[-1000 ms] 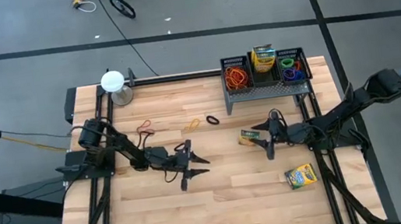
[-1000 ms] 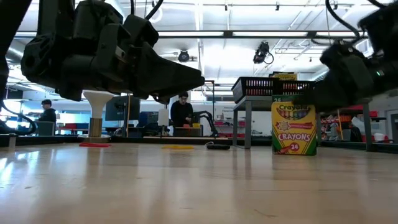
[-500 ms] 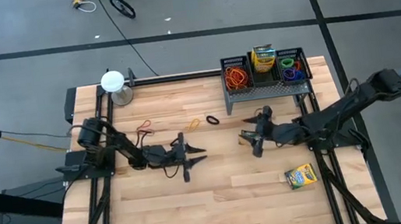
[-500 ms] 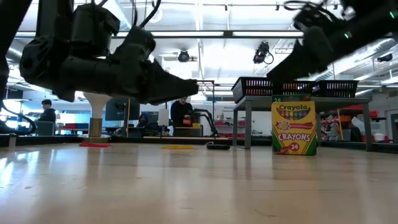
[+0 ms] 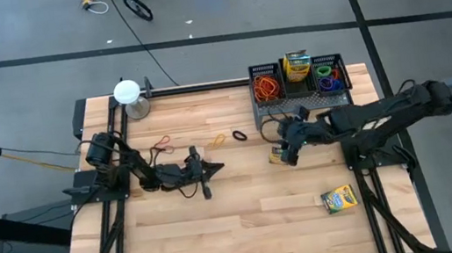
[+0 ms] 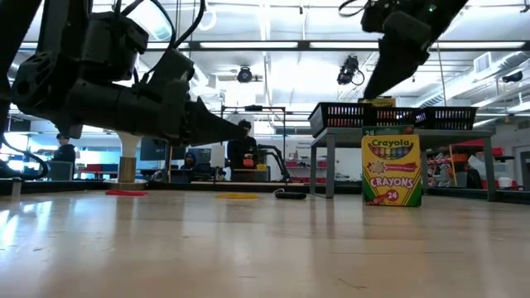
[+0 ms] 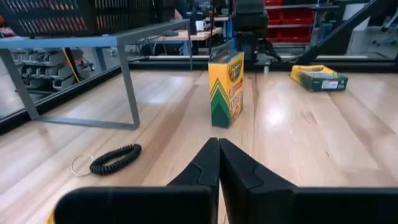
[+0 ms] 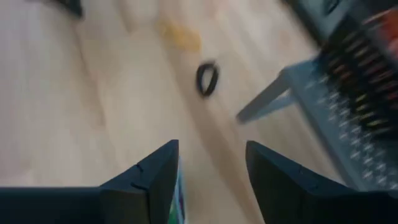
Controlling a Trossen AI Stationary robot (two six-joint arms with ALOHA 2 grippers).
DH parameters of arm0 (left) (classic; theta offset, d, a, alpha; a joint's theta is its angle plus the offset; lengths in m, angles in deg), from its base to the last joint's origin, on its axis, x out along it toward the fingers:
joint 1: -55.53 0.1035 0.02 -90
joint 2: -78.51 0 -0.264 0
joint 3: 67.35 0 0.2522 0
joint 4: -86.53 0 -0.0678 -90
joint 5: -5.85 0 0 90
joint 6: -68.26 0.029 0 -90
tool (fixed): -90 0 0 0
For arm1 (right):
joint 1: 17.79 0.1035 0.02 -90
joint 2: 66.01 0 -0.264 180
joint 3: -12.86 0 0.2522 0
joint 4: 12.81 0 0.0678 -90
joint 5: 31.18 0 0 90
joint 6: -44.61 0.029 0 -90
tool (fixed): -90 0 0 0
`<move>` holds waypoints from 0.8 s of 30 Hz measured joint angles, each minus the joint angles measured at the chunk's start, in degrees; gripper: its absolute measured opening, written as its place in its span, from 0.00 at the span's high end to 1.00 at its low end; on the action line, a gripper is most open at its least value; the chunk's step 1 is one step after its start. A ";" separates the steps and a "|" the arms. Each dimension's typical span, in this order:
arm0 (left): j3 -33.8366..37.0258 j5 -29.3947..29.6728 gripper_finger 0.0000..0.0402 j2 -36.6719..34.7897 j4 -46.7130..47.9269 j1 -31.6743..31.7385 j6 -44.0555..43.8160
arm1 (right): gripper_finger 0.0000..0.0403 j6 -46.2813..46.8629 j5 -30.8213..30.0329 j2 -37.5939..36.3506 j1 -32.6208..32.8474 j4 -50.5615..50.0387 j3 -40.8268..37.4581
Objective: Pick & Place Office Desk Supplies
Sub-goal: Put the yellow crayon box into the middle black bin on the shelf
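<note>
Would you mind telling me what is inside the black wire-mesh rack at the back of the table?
The rack holds orange bands in one compartment, a crayon box in the middle, and mixed purple, blue and green bands in the other. Anything beneath them is hidden.

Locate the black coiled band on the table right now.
In the high view, the black coiled band lies on the wood left of the wire rack, beside a yellow band.
</note>
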 joint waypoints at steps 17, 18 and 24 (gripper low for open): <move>-0.13 0.19 0.92 0.04 3.60 -0.07 -1.12 | 0.26 -2.16 15.52 12.57 -2.01 -16.24 10.83; -0.13 0.20 0.92 0.04 4.21 -0.07 -1.42 | 0.27 -2.31 15.25 13.39 -2.36 -16.26 10.63; -0.13 0.17 0.92 0.04 5.17 -0.07 -1.83 | 0.30 -4.37 15.05 18.53 -4.15 -14.13 9.83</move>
